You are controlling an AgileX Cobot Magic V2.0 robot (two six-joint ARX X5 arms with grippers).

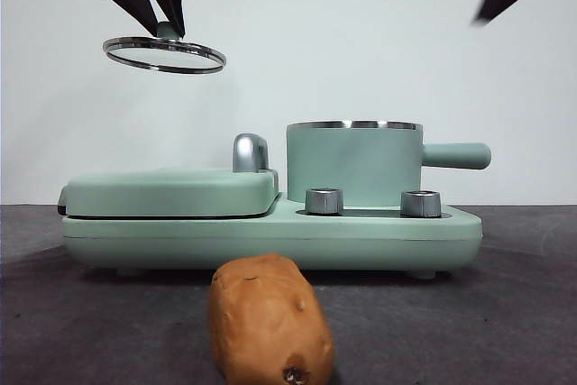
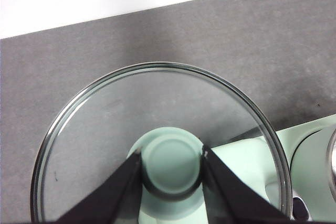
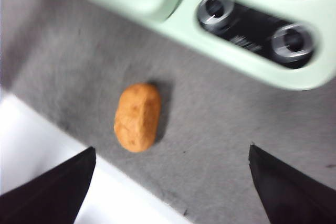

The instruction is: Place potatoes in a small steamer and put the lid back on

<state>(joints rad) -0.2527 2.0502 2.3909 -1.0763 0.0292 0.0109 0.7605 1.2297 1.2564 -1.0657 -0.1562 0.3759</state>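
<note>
Potato (image 1: 270, 320) on grey felt table (image 1: 505, 313), white wall (image 1: 379, 51)

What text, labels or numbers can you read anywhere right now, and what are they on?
No text is readable in any view.
Faint light marks sit on the dark control panel between the two knobs of the cooker base; the right wrist view is too blurred to read them.
The potato, steamer and lid held by the left gripper carry no print.
</note>
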